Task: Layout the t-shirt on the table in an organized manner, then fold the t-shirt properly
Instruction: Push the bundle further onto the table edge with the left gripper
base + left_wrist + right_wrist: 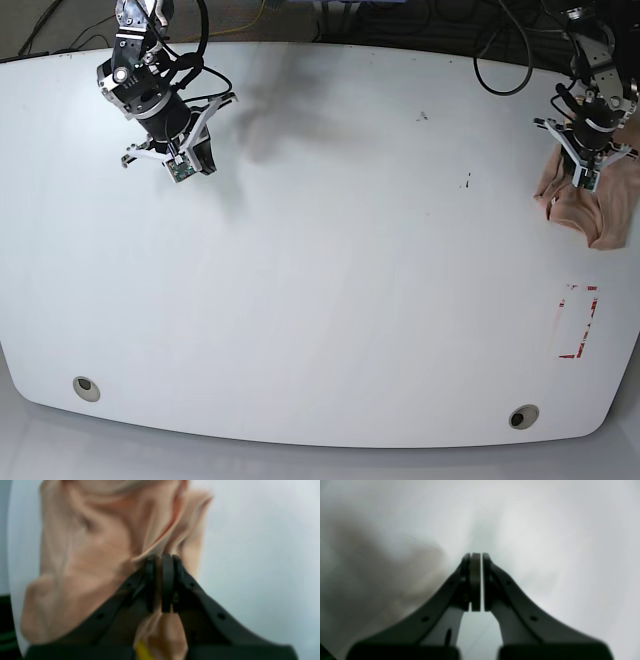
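Note:
The peach-pink t-shirt (588, 212) lies bunched in a small heap at the far right edge of the white table (350, 280). My left gripper (586, 178) stands over the heap and is shut on the t-shirt. In the left wrist view, crumpled fabric (95, 555) fans out beyond the closed fingertips (167, 580), and a bit of yellow print (142, 652) shows below them. My right gripper (195, 160) hovers at the far left back of the table, away from the shirt. Its fingers (475, 580) are shut with nothing between them, above bare tabletop (545, 530).
A red rectangle outline (578, 320) is marked near the right front of the table. Two round grommet holes (86, 388) (523, 416) sit by the front edge. Cables (500, 60) run along the back edge. The table's right edge lies close beside the shirt.

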Motion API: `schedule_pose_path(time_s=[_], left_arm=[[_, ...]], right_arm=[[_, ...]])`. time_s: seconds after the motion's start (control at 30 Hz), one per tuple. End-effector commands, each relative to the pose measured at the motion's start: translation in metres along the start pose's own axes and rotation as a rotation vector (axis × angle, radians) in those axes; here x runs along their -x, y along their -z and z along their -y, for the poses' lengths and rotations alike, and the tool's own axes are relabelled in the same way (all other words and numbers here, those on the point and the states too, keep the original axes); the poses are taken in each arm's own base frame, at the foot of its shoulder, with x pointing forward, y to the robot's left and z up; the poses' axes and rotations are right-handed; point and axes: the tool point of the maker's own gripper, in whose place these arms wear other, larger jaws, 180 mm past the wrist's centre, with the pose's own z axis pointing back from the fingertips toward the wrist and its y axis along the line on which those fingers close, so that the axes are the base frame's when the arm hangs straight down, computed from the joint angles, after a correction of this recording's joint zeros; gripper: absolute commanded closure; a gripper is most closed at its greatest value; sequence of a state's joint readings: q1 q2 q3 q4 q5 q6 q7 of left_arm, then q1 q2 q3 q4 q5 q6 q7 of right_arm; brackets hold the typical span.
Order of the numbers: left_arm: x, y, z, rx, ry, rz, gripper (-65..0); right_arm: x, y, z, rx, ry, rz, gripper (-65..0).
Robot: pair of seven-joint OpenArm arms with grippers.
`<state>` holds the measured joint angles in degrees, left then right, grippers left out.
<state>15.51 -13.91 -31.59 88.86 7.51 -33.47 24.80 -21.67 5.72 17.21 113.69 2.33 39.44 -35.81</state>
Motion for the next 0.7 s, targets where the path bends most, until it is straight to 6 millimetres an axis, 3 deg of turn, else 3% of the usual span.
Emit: schedule_pose_path(time_s=[0.0, 0.23, 0.4, 0.67], left_arm=[[-0.001, -0.003, -0.018, -0.038, -0.006, 0.011, -2.5], [0.005, -0.004, -0.035, -0.071, -0.036, 0.000, -2.5], [-0.005, -0.007, -0.032, -0.067, -0.025, 0.027, -2.5], [-0.039, -0.007, 0.021, 0.078, 0.066, 0.106, -2.5]], right_arm=[[-0.018, -0.004, 0.000, -0.011, 0.014, 0.075, -1.3], [-0.023, -0.006, -0.002, -0.033, 0.047, 0.110, -1.3], [-0.024, -0.006, -0.003, -0.035, 0.050, 0.111, -1.3], [-0.024, -0.006, -0.003, -0.034, 0.051, 0.111, -1.3]])
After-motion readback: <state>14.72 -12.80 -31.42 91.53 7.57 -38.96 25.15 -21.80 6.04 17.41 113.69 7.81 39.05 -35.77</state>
